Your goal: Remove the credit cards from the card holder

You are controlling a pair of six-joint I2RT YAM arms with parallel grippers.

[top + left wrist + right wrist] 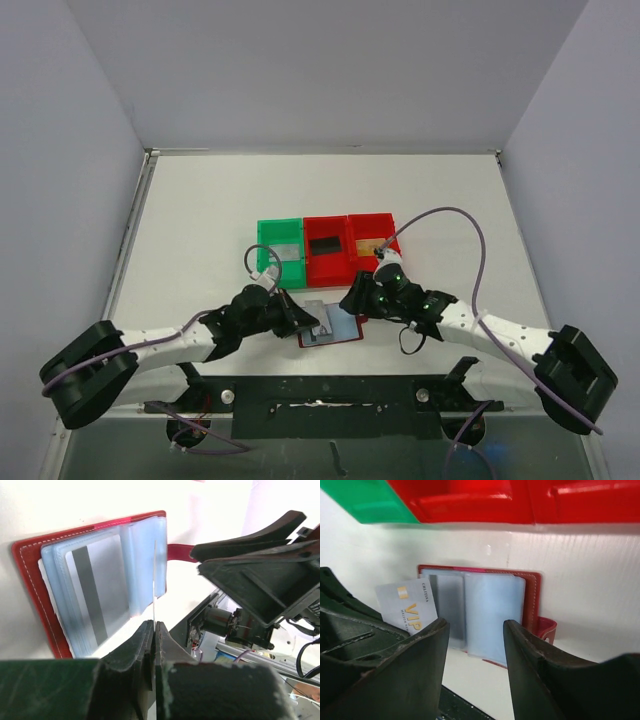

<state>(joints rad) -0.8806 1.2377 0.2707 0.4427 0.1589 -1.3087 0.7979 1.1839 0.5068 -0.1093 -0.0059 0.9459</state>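
On the desk point(200, 220), the green bin point(290, 275) holds a silver card point(286, 251). The middle red bin point(327, 270) holds a black card point(325, 245) and the right red bin point(372, 225) a gold one point(368, 246). The holder point(31, 580) lies open by the near edge, a striped card point(95, 592) in its pocket. The left gripper point(152, 626) is clamped on the VIP card point(407, 609), which shows edge-on in its own view. The right gripper point(475, 625) has its jaws apart and empty.

card holder point(345, 328): dark red, open flat, pale blue pockets up | silver VIP card point(407, 607): out, tilted at its left edge | grey striped card point(95, 590): pocketed
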